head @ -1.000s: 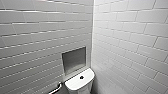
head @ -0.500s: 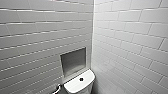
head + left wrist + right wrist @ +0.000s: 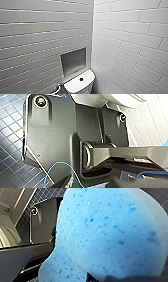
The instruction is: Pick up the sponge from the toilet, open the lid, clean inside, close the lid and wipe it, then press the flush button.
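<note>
Head view first: we look into a room corner clad in pale grey rectangular wall tiles, with the corner seam running down just right of centre. At the bottom centre of the frame is the flat, rounded-rectangular tank top of the white glossy ceramic toilet. The small round dark flush button sits in its middle. Just above the tank, a square recessed niche with a grey inside is set into the left wall. Left of the tank, at the lower edge, a thin pale curved line shows, too small for us to name.

In the right wrist view the bright blue, porous, soft sponge hangs right up against the camera, off any surface. Behind it are dark blue small-square floor tiles, and white curves of the toilet lie to one side. We take the right gripper to be closed on the sponge, though we see only a dark edge of it at the foam's border. That arm's wrist is turned down toward the floor.

In the left wrist view the arm is likewise low and turned floorward. The same floor tiles lie beyond the robot's dark plate, white toilet ceramic bulges close by, and a thin blue cable loops across. We cannot tell how the left gripper stands.
</note>
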